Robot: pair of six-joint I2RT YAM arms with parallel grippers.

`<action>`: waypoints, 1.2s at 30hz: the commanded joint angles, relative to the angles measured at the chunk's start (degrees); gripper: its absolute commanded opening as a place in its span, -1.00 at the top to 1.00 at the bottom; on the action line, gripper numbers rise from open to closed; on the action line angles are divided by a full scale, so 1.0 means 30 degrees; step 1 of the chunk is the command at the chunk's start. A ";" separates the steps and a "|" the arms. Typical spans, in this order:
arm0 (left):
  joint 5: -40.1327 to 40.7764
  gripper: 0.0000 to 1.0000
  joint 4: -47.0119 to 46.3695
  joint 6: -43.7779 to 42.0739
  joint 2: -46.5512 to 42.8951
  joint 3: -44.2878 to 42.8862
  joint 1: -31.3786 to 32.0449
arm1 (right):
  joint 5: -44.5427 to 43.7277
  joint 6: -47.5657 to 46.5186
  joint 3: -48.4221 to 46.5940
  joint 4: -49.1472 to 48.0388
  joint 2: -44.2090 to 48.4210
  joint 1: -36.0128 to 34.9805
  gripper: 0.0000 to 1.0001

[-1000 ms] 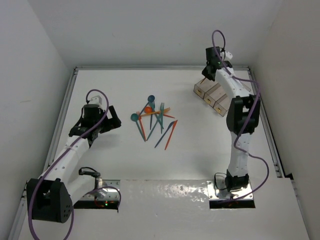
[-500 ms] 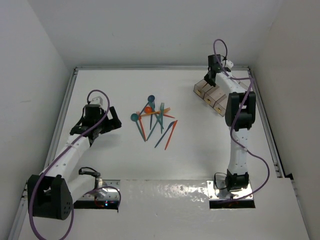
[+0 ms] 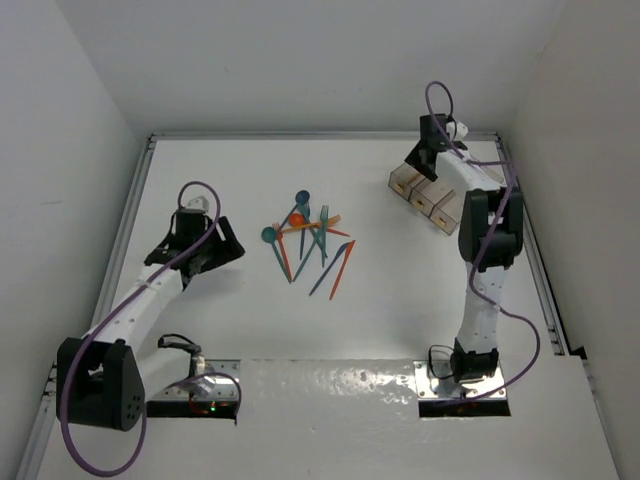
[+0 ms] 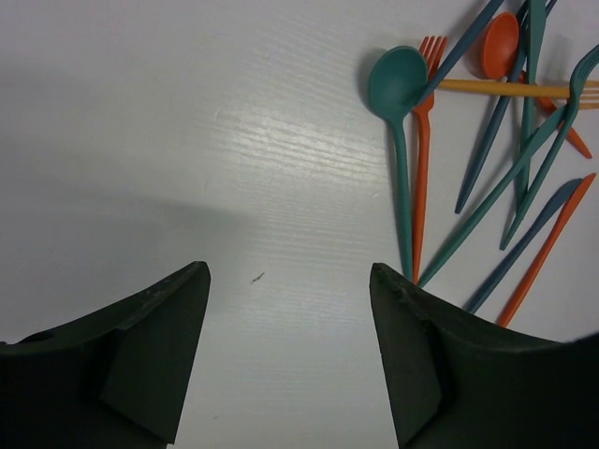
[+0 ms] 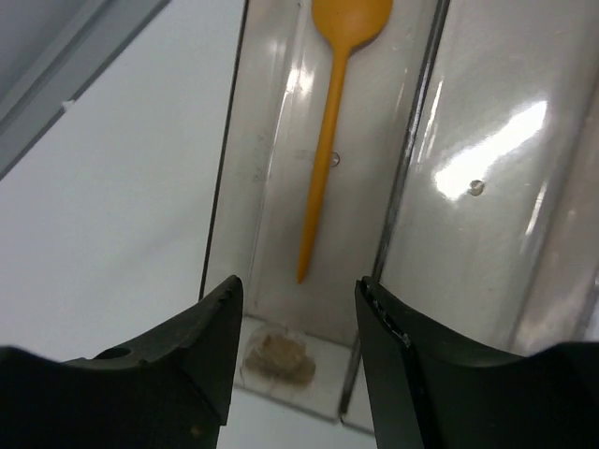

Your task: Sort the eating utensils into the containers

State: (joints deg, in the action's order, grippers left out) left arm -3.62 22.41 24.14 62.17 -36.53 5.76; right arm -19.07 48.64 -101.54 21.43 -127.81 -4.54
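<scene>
Left gripper (image 4: 288, 279), jaws apart, faced scattered teal and orange plastic utensils (image 4: 398, 79). Right gripper (image 5: 296, 285), jaws apart, hung over yellow-orange plastic spoon (image 5: 323, 154) in clear plastic bin (image 5: 274, 178).

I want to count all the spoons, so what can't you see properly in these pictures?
- Top view: utensil pile, too small and tangled to tell forks from knives.
- Top view: right arm covers part of the bins; contents don't show.
- Left wrist view: edges cut off the pile.
- Right wrist view: top edge cuts the bowl of the yellow spoon.
</scene>
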 commanded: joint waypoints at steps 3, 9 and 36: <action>0.1928 -0.33 0.0114 0.2787 0.0368 -0.1355 0.2119 | -0.1054 -0.2939 0.2351 -0.1167 0.6086 -0.0916 -0.02; 0.3637 -0.41 0.0118 0.4754 0.2097 -0.2237 0.4232 | -0.0615 -0.6045 0.6714 -0.0408 1.0138 -0.3670 -0.01; 0.7241 0.17 0.0849 0.8241 1.1911 -0.7157 0.6840 | 0.1638 -0.5727 1.9518 0.1967 2.3499 -0.6955 -0.03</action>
State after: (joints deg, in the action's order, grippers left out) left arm 16.62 24.69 47.07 96.82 -56.07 25.54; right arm -15.92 31.11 -44.10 26.89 -60.03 -25.28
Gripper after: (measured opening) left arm 0.421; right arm 0.515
